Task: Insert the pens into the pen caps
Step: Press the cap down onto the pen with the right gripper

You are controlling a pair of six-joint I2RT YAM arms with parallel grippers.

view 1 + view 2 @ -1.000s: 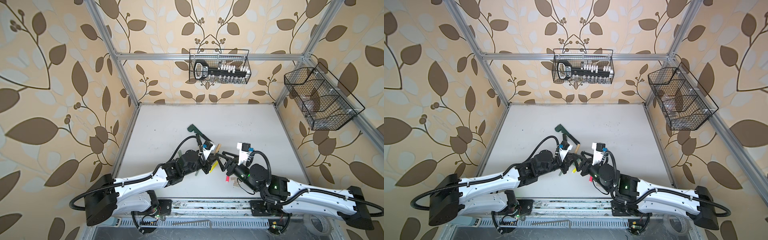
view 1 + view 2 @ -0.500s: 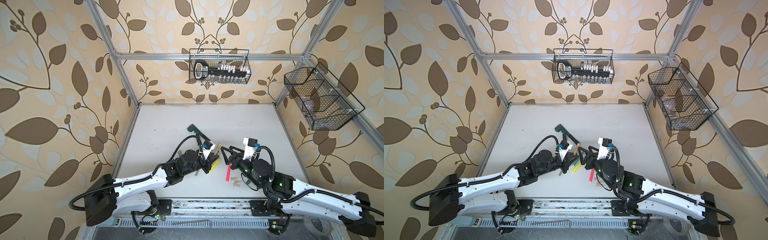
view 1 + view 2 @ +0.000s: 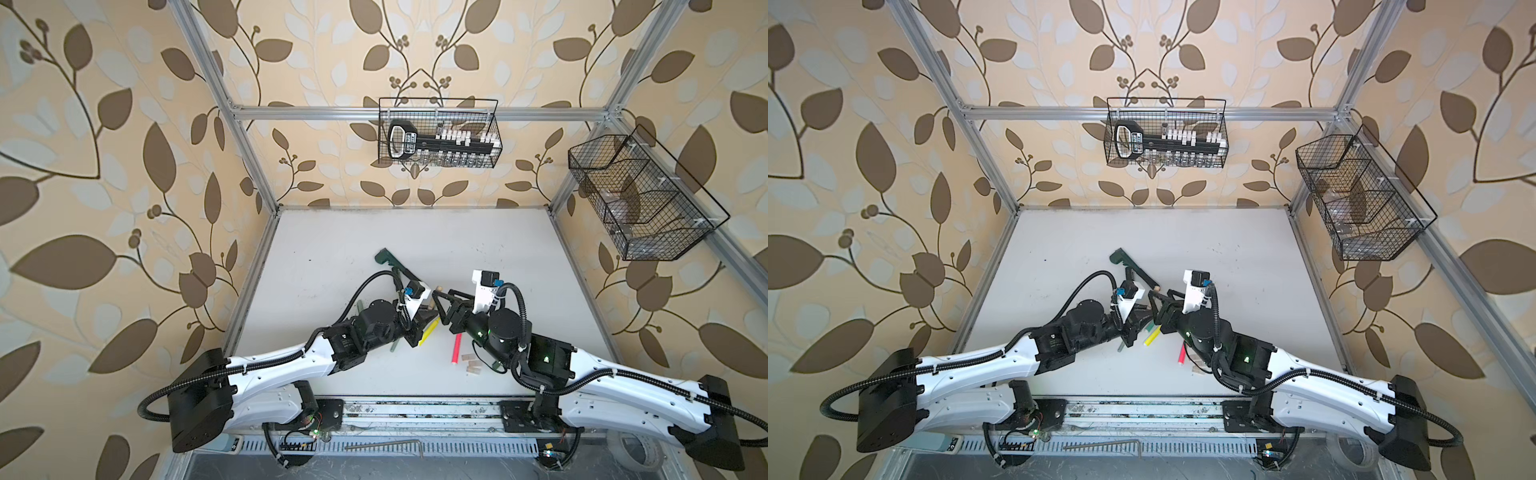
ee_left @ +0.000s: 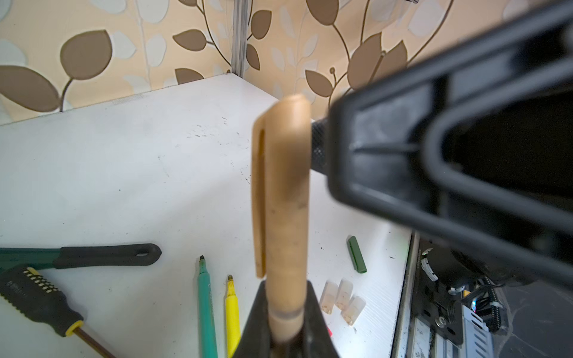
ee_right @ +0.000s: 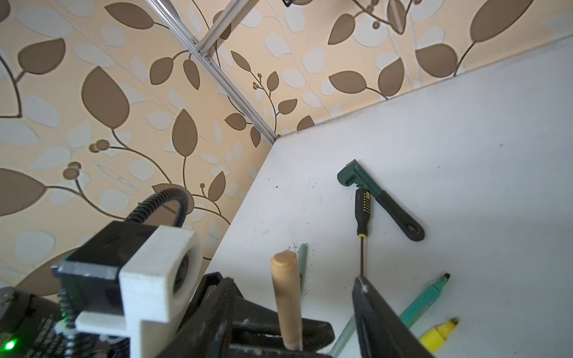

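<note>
Only left wrist: clip on gold-brown cap (image 4: 286,186)

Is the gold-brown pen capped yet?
Capped. The gold-brown cap, clip showing, covers the end of the gold-brown pen held in the left gripper; no tip visible. Fully seated or not: cannot tell.

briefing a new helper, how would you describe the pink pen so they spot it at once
On the white table, look near the front edge in a top view, just left of the right arm. The neon pink pen lies flat there between the bright yellow pen and three pale beige caps; it is the only pink thing on the table.
</note>
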